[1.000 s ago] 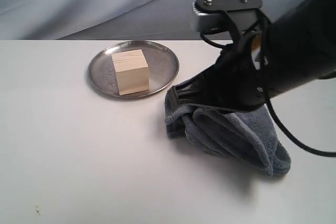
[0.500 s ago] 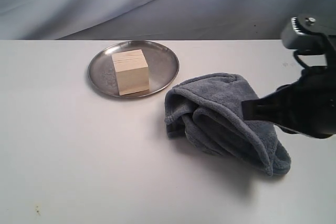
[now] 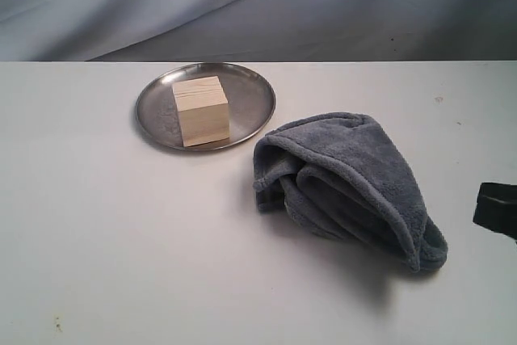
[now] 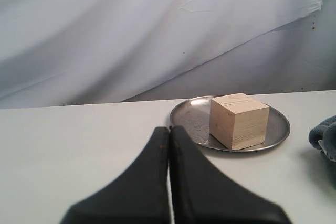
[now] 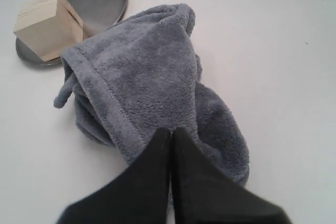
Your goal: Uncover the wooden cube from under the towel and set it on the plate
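- The wooden cube (image 3: pixel 201 111) is out in the open and sits flat on the plate (image 3: pixel 252 93), towards its near rim. It is pale tan with fine grain lines across the top, and nothing covers it or grips it.
- The plate is round, shallow steel with a scuffed centre. It lies on the far left part of the white table (image 3: pixel 121 240).
- The towel (image 3: pixel 347 179) is a bunched, folded heap of plush slate-grey cloth, lying to the right of the plate and nearer. Its far-left fold comes just beside the plate's near right rim, but I cannot tell whether the two touch. A stitched hem runs along one fold, as the right wrist view shows.
- The right gripper (image 5: pixel 171 131) has its two black fingers pressed together with nothing between them. In its own camera the tips line up with the middle of the towel's near part.
- From the exterior view only a black bit of the robot (image 3: pixel 494 209) pokes in at the right edge, clear of the cloth.
- The left gripper (image 4: pixel 169 129) is likewise closed up tight on nothing. It is well above bare table, pointing towards the plate and cube and well apart from them.
- A pale grey-blue backdrop cloth (image 3: pixel 242 6) hangs behind the table.
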{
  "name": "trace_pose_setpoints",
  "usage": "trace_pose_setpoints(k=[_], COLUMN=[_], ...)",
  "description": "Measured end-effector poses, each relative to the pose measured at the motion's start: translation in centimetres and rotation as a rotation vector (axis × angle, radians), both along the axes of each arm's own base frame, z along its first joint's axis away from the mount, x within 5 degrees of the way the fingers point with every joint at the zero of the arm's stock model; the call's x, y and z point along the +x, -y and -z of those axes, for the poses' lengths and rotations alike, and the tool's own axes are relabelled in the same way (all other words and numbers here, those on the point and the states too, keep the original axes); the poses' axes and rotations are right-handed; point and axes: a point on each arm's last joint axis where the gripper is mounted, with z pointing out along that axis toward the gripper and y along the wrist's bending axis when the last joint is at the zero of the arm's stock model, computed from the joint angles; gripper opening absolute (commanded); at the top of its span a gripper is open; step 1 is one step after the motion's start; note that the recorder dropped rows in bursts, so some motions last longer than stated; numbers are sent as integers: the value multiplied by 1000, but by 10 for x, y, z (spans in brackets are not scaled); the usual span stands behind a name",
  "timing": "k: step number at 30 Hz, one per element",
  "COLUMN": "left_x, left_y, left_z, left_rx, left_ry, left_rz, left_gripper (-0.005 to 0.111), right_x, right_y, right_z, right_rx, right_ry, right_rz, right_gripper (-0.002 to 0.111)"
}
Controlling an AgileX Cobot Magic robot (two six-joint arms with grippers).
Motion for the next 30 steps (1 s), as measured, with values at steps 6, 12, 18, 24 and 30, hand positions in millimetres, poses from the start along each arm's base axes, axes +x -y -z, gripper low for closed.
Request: trace_pose_setpoints(k=[6,12,18,24,30], left_x=[0,0,0,0,0], left_y=[0,0,0,0,0], left_z=[0,0,0,0,0], left_rx=[0,0,0,0,0], left_ry=[0,0,0,0,0], left_rz=[0,0,0,0,0], left_gripper=[0,0,0,0,0], right_x=[-19,-39,-58,-67,-73], right_y=[20,38,46,48,50], right_z=[18,25,33,29,29], right_rx=[21,-23,-88,-97,-130], right_ry=[156,317,484,579,620], right_rz=[63,132,129,126,121], right_gripper=[0,0,0,0,0])
